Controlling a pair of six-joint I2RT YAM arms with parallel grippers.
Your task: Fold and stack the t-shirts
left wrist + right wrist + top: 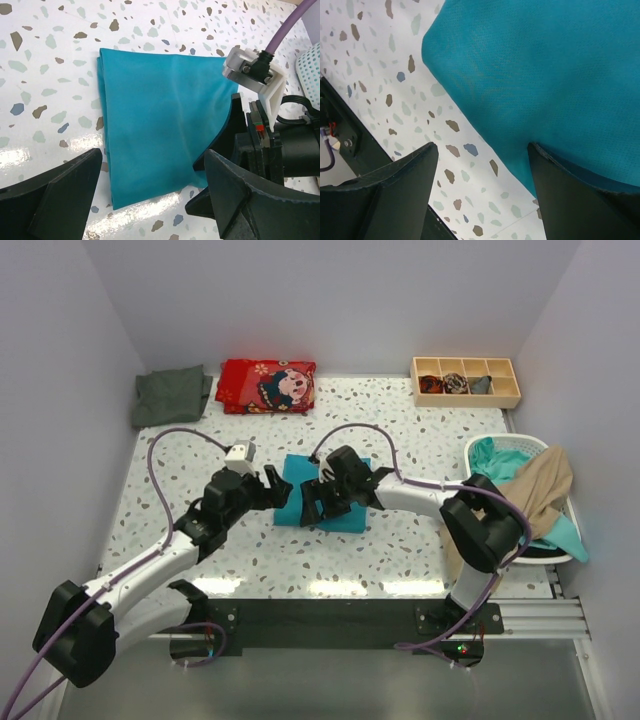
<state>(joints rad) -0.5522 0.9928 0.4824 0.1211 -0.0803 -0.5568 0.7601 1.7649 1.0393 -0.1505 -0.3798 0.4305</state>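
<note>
Nearest the overhead camera, the two arm bases sit bolted at the near edge of the speckled table (420, 540), and both arms reach inward to meet over its middle. A bright teal t-shirt (160, 125) lies there, folded into a flat, roughly square packet on the tabletop. The left gripper (278, 488) hovers at the packet's left side with its jaws spread wide; its wrist view shows nothing between the black fingers (55, 192) but the cloth and table below. The right gripper (322, 505) sits over the shirt's right half, its jaws also wide apart and clamping nothing. From its wrist camera, one finger stands over the teal fabric and the other over bare table. Whether either one presses on the cloth cannot be told. A dark grey-green t-shirt (172, 395) lies folded in the far left corner. Just beside it is a red cartoon-printed cloth (267, 386). A wooden tray (465, 400) with a row of compartments stands at the far right, with small dark bundles in some of them. A white basket (500, 443) sits at the right edge. A beige t-shirt (540, 485) drapes over its rim, and more teal fabric (492, 458) lies inside it.
</note>
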